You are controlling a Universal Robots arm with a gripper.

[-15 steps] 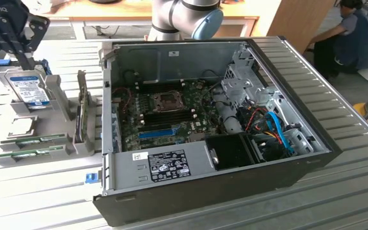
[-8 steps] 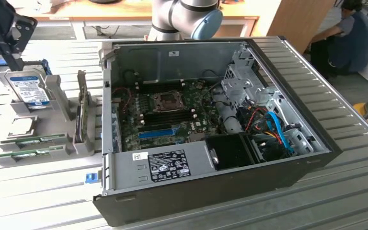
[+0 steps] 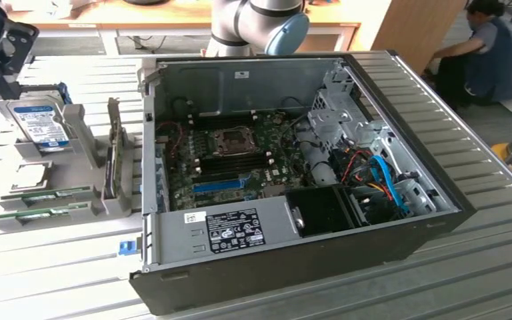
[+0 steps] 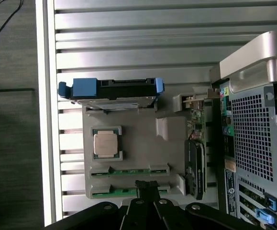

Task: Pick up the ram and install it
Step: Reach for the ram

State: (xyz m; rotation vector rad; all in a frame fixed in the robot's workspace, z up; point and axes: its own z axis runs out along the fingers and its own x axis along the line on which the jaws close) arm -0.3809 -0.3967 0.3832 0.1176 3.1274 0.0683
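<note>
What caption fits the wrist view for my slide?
Hand hovering over a ram stick in the grey tray, beside the PC case.

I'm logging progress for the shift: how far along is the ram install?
Nothing looks done: the ram lies in the grey tray beside a second stick. In hand: the gripper hangs above the ram, carrying nothing. Left: pickup and seating in the open computer case.

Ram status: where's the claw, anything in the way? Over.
Claw high above the grey tray, not on the ram. Two ram sticks lying in tray slots, none lifted. Hard drive standing at the tray's far end.
</note>
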